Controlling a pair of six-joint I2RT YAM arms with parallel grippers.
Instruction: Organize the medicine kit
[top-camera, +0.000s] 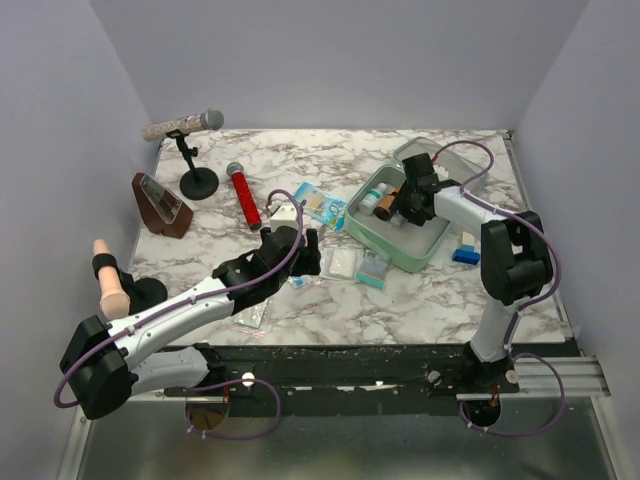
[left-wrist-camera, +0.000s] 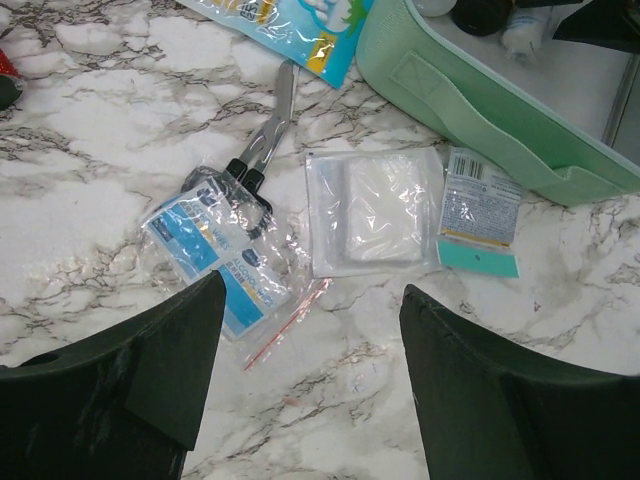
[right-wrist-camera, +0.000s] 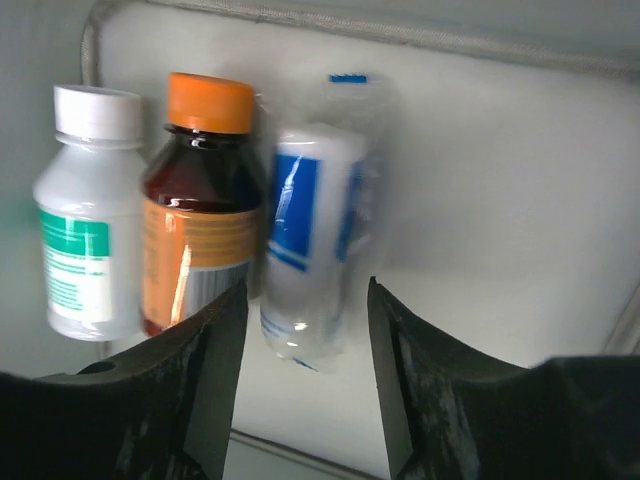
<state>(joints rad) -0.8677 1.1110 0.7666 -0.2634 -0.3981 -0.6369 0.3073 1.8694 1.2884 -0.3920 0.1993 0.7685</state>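
The mint-green rounded-rectangular hinged medicine kit (top-camera: 388, 250) lies open on the white-and-grey marbled surface (top-camera: 400, 300). Its tray faces up and its lid is raised along the far side. The kit's long axis runs on a diagonal in the top view, one end toward the far left and the other toward the near right.

The right gripper (top-camera: 405, 205) reaches down into the kit with its fingers (right-wrist-camera: 215, 340) apart. Between them, against the kit's pale inner floor (right-wrist-camera: 480, 200), is a white roll with a blue label in clear wrap (right-wrist-camera: 310, 250); whether the fingers touch it cannot be told. Just beside the roll lie a brown bottle with an orange cap (right-wrist-camera: 200, 220) and a white-capped white bottle with a green label (right-wrist-camera: 85, 230).

The left gripper (top-camera: 305, 245) hangs over the surface left of the kit, its fingers (left-wrist-camera: 180, 350) wide apart and holding nothing. Below it is a clear zip bag of blue-and-white packets (left-wrist-camera: 225, 250). A slim metal tool with black handles (left-wrist-camera: 275, 120) touches the bag's far edge. Nearer the kit's long green wall (left-wrist-camera: 470, 110) lie a white gauze pad in a clear packet (left-wrist-camera: 375, 210) and a small printed packet with a teal edge (left-wrist-camera: 480, 215).
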